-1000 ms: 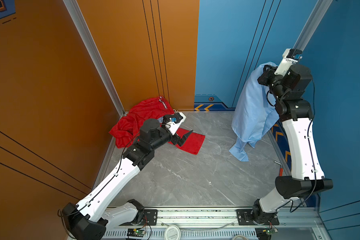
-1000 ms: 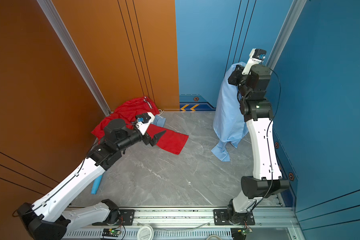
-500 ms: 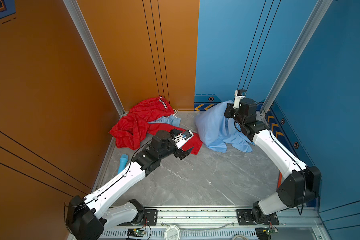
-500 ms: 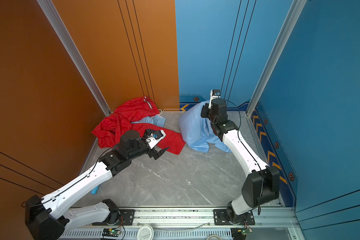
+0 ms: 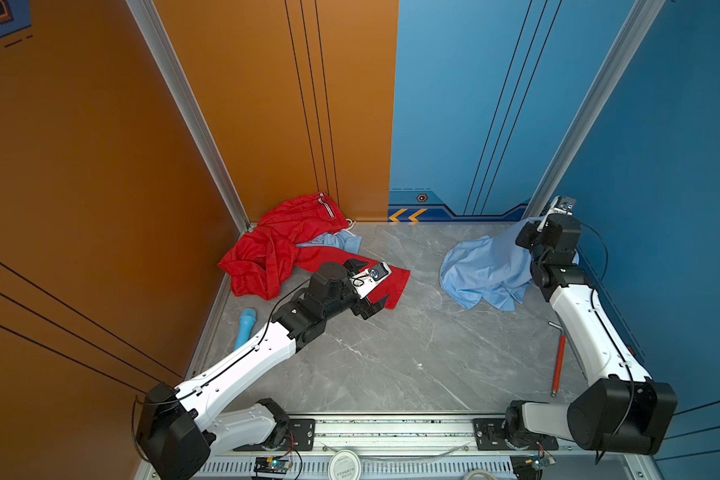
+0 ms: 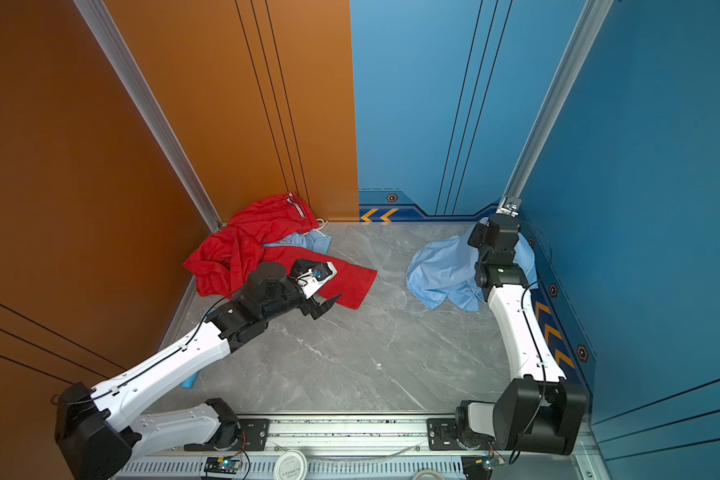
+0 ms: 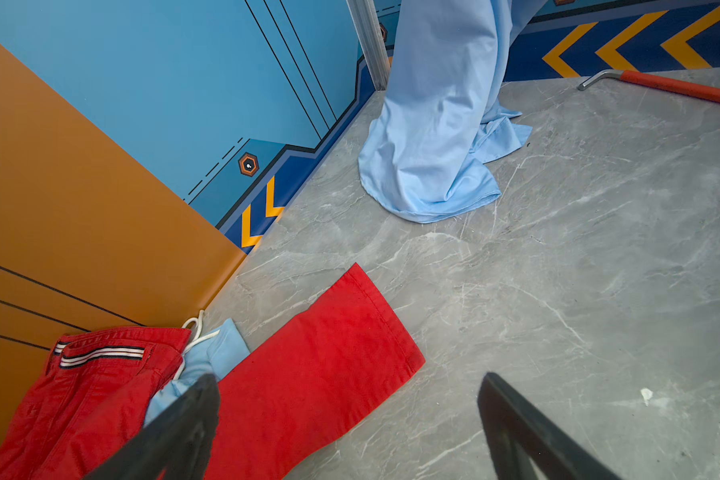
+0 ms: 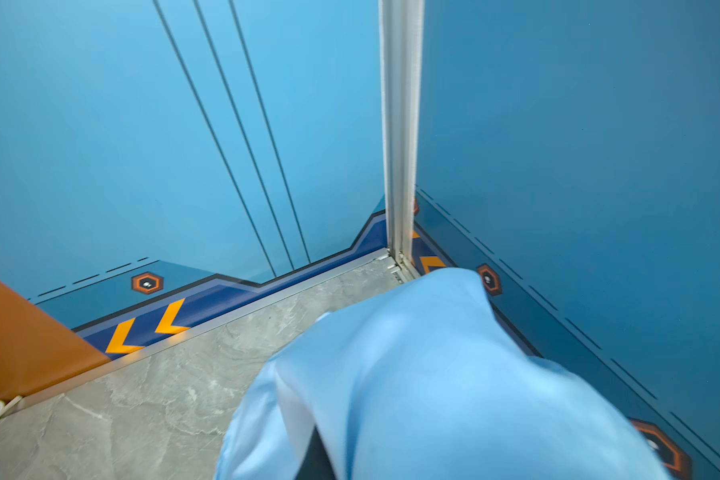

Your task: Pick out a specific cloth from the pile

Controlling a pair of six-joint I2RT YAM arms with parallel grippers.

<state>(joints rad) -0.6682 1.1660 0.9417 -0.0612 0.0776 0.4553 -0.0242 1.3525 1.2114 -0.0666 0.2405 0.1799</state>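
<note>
Cloth (image 5: 483, 270): plain pale sky-blue, thin, creased. Upper end aloft near the far right corner, lower folds pooled on the grey floor (image 5: 391, 353).

Well apart, the pile (image 5: 275, 249): bright red trousers (image 5: 262, 266), striped waistband (image 5: 324, 205), white cord (image 5: 351, 224), pale blue fabric (image 5: 333, 241) tucked between. Far left corner, one leg flat.

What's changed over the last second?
The right arm lowered the cloth, still gripped, from high up until it pools on the floor at the right. The left gripper, open throughout, hovered over the edge of the pile. The pile stayed put.
</note>
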